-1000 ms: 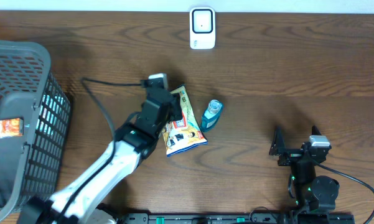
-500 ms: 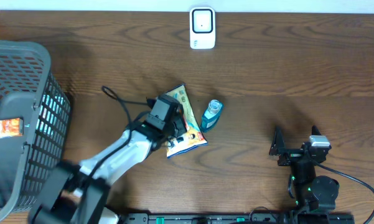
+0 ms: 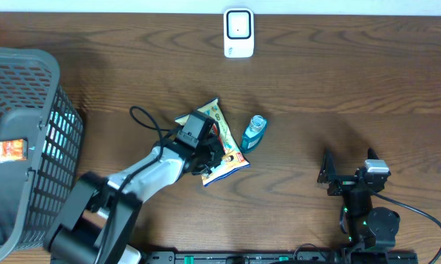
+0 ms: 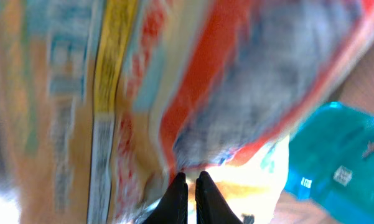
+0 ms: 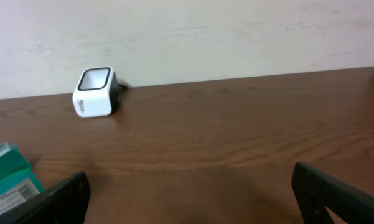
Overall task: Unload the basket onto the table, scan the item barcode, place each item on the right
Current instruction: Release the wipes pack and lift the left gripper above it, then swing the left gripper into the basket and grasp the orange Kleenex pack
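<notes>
dark brown wood is making up the desk [image 3: 367,95], and the snack packet [image 3: 221,147] is lying near the middle of the overhead frame, printed in yellow, red and white. the left arm [image 3: 143,176] is reaching in from the lower left, and the left fingers [image 4: 177,194] are shut on the packet's middle. in the left wrist view the packet is filling almost the whole frame, too blurred for reading any print. a teal bottle [image 3: 253,133] is lying on its side just right of the packet, close against it, and it is showing at the right edge of that wrist view too. a black cable [image 3: 134,114] is looping over the desk left of the packet. a white scanner [image 3: 238,33] is standing at the top centre, well apart from the packet, with only bare desk lying between. a grey mesh basket [image 3: 59,139] is sitting at the far left, with an orange item [image 3: 7,151] inside. the right fingers [image 5: 56,200] are standing wide open at the lower right, holding nothing and facing the scanner.
</notes>
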You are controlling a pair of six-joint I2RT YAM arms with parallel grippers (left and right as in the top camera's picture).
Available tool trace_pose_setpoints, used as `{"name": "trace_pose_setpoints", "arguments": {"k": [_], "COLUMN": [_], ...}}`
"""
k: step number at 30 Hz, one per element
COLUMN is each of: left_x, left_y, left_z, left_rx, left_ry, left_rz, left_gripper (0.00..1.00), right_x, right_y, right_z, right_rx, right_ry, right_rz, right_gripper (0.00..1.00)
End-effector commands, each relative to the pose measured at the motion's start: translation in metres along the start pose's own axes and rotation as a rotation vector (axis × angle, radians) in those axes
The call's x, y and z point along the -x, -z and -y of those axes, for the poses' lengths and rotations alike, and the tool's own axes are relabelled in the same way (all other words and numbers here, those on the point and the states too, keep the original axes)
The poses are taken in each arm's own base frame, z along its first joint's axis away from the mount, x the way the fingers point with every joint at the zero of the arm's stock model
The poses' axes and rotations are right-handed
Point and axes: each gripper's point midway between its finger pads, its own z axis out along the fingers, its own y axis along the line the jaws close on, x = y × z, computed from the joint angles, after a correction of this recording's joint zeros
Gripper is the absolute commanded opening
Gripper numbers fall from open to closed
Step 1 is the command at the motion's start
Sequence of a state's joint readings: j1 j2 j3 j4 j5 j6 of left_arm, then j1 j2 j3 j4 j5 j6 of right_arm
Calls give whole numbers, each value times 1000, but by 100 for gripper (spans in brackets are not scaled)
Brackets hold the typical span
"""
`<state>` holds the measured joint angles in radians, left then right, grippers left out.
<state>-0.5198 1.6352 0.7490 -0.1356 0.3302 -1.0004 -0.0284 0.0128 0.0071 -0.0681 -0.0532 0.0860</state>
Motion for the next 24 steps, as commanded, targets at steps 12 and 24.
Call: {"name": "trace_pose_setpoints", "arguments": {"k": [12,24], "left_x": [56,94], "left_y": [182,349], "left_z": [60,59], "left_rx": [-173,-90], "left_ry": [-415,-404], "left_rz": [671,1090], "left_gripper": [44,98], "right_x": [-1,-1], "right_y": [0,0], "right_z": [-2,-2], "right_rx": [6,6], "right_ry": [14,13], "right_rz": [-3,-3], "right_gripper": [99,99]}}
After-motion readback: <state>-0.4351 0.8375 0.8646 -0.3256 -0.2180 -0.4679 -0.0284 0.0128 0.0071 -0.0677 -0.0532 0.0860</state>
